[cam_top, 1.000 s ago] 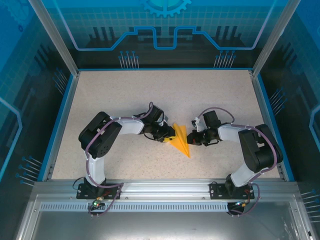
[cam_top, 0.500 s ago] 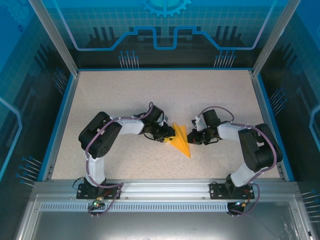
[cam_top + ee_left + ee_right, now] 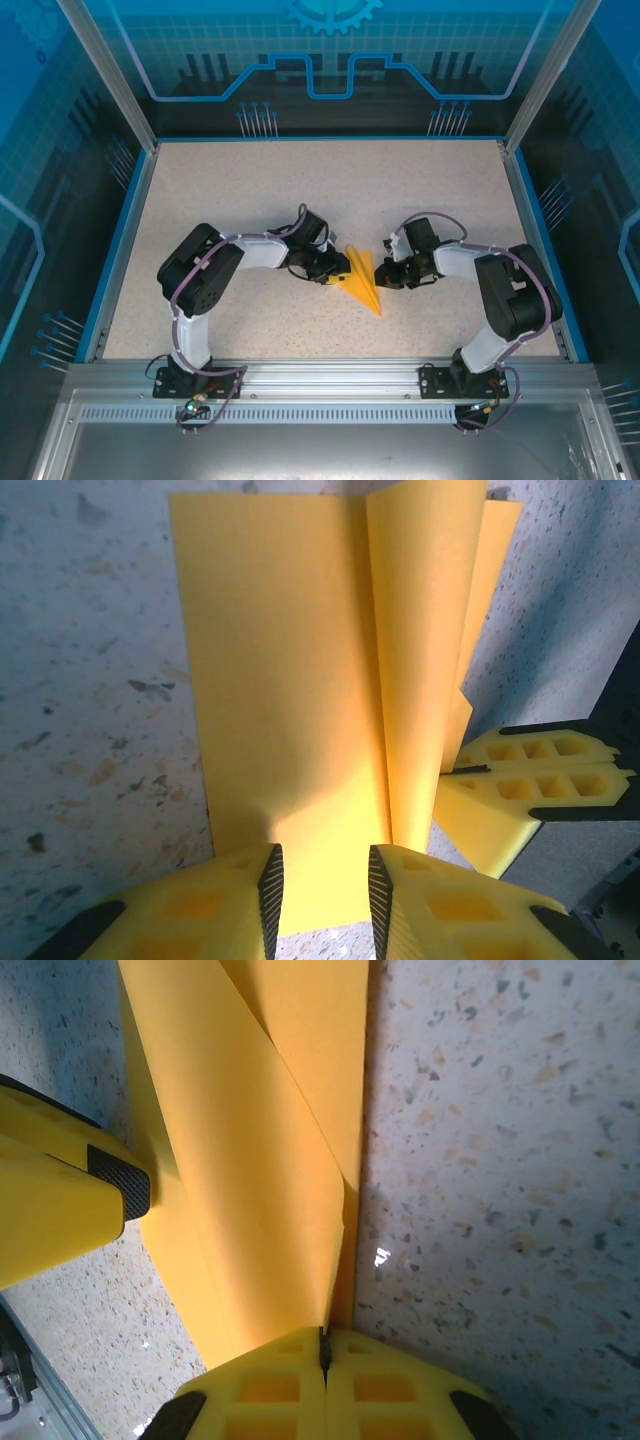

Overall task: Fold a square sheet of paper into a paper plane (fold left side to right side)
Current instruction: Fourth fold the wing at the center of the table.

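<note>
Pinning the paper plane [image 3: 362, 282] on the table [image 3: 250, 190] for creasing: right gripper [image 3: 322, 1352] clamped closed on its right edge, left gripper [image 3: 322, 888] slightly parted astride the left, probably steadying it.

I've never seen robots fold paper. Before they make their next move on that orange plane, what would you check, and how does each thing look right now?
1. Grip of the right claw on the paper plane: ok, its fingers are shut on a flap's edge.
2. Grip of the left claw: not ok, its fingers stand apart, with paper showing between them.
3. Claws apart from each other: ok, the plane lies between them.
4. Plane well inside the table: ok.
5. Flap edges lined up for the fold: cannot tell.
</note>
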Robot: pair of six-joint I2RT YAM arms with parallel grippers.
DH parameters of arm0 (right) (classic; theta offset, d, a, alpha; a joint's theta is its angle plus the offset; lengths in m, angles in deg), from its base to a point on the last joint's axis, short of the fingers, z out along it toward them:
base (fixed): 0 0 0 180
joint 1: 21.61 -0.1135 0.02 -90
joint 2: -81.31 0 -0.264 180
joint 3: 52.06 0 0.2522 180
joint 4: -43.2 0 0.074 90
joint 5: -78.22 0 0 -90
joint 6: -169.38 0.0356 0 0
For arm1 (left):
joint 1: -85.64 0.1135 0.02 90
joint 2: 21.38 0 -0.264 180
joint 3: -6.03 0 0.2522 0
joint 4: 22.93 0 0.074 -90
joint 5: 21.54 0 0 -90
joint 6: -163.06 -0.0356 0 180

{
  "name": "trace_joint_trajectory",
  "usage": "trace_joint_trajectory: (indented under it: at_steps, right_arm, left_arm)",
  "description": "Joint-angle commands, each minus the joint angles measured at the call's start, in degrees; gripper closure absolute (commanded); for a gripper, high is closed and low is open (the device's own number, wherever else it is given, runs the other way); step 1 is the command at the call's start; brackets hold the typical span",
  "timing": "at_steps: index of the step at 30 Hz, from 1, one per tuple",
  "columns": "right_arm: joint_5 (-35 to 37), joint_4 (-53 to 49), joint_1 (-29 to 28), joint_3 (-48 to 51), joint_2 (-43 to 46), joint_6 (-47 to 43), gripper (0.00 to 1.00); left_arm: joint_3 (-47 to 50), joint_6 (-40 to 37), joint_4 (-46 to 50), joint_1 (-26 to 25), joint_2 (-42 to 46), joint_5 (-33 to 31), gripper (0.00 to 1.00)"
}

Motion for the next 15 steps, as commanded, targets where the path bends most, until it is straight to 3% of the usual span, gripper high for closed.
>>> trace_joint_trajectory:
  at_steps: [1,7,15]
  right_arm:
    - [1.5,-4.5,0.6,-0.7,-1.8,-0.6,1.00]
    - [2.4,-6.0,0.1,-1.4,-2.4,-0.7,1.00]
    - [2.6,-6.4,-0.5,-2.0,-3.1,-1.1,1.00]
  left_arm:
    - [-2.1,-2.6,3.6,0.5,2.5,-1.6,0.68]
    - [-5.6,-3.5,5.0,0.5,4.1,1.0,0.65]
    - [-12.6,-2.4,5.4,-1.6,-2.2,3.4,0.72]
